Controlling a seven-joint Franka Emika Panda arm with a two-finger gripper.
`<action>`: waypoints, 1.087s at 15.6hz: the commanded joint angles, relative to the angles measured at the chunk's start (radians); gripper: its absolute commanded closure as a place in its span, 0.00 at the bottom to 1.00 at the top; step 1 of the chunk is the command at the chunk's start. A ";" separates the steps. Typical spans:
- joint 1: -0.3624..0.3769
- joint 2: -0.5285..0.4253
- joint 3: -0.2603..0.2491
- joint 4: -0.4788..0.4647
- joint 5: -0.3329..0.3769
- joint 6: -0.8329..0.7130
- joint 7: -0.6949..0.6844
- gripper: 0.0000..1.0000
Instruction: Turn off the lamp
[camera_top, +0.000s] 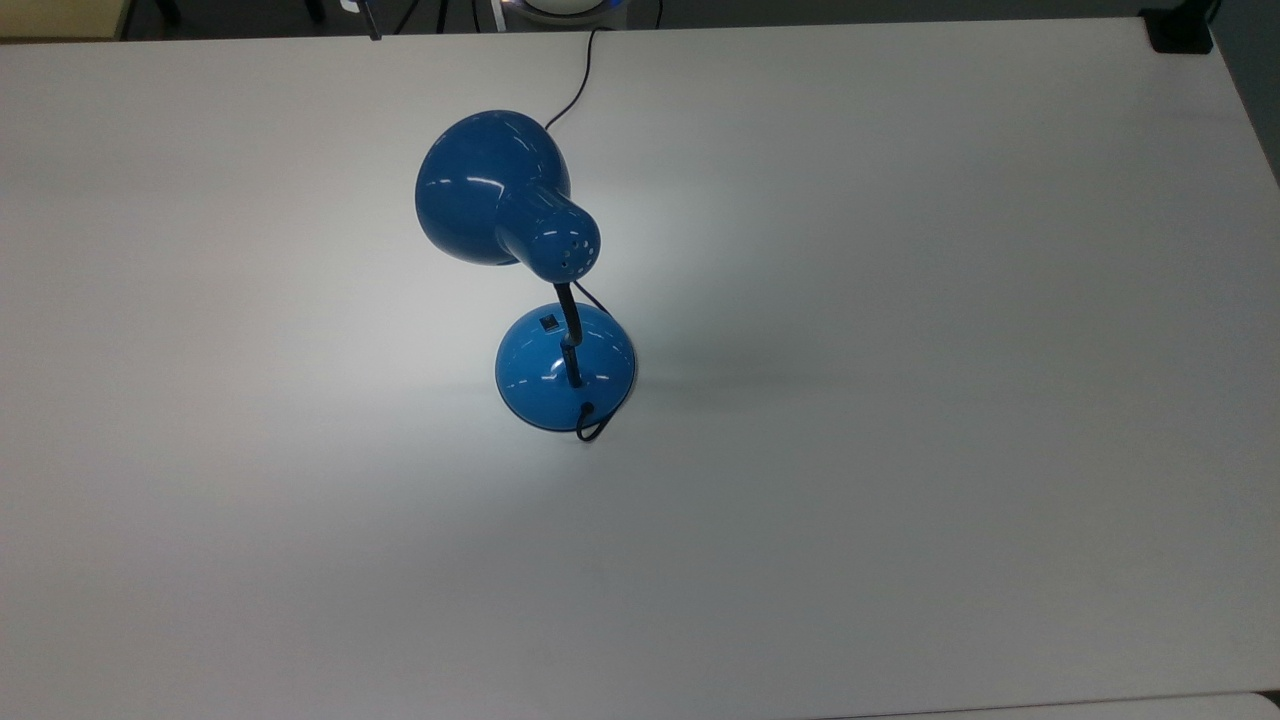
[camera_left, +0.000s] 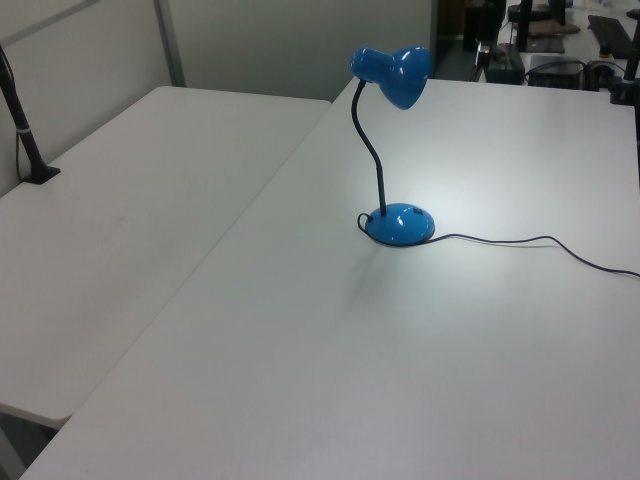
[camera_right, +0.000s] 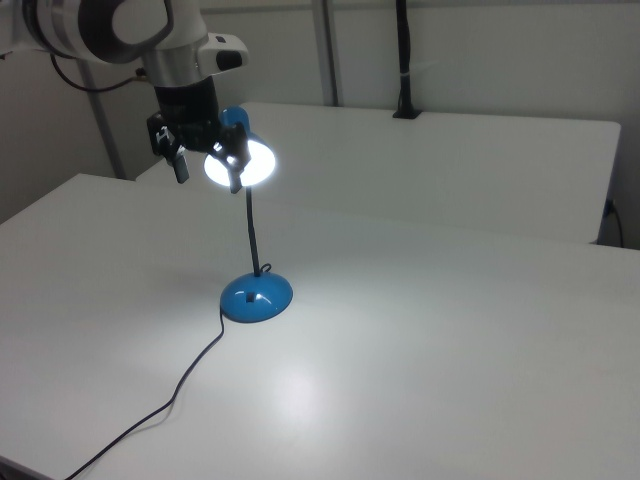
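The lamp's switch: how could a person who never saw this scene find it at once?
Start at the white table, where the blue lamp stands. Follow its black neck down to the round blue base. The switch is the small black square on that glossy dome.

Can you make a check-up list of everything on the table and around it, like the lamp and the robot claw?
Surface: white table, with a bright pool of light around the lamp's base.
Job's things: glossy blue desk lamp with black gooseneck, upright, shade glowing in the right view, so it is on; small black switch on its domed base.
Clutter: nothing seen.
Claw: robot claw open, up in the air in front of the shade in the right view.
Cables: black cord trails from the base across the table.
Surroundings: second white table alongside; black post behind.
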 joint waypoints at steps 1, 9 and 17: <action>0.018 -0.005 -0.011 0.007 -0.009 -0.007 0.031 0.00; 0.009 -0.005 -0.022 0.000 -0.009 -0.055 -0.152 0.00; -0.006 -0.005 -0.029 -0.146 -0.034 -0.083 -0.478 0.00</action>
